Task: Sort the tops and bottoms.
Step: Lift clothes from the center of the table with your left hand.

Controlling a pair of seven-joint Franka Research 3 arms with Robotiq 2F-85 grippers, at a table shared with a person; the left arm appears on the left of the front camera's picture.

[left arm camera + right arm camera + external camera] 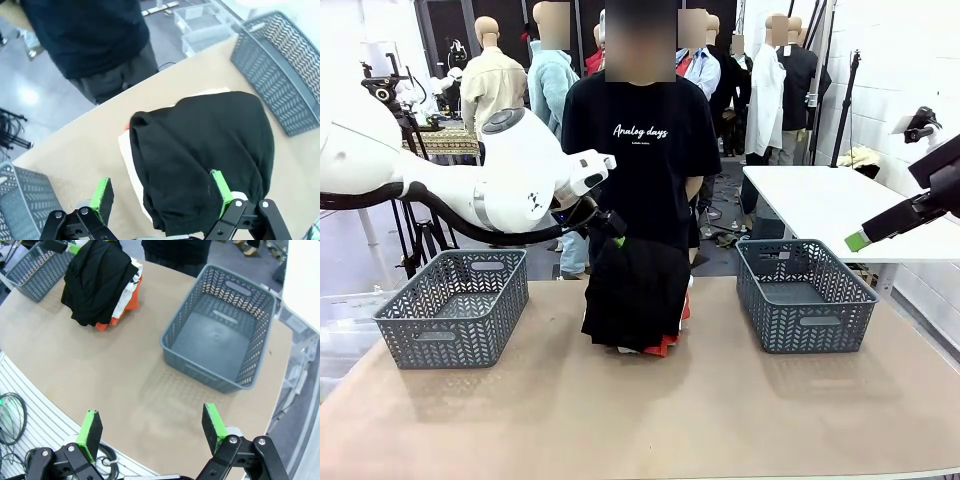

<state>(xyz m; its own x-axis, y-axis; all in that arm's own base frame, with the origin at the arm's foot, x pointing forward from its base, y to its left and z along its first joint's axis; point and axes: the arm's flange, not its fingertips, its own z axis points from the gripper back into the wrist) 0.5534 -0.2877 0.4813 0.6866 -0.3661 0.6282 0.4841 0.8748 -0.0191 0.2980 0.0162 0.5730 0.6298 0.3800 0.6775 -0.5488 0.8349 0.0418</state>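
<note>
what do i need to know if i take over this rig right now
Left gripper: open, empty, just above the black bottoms.
Right gripper: open, empty, raised near the right basket.
Things: one pile mid-table, toward the far edge. The black bottoms are draped on top, with a white top and an orange top showing underneath.
Done: nothing sorted. The right basket and the left basket are both empty.
Left: the whole pile, probably starting with the bottoms. Nothing marks which basket takes which.
</note>
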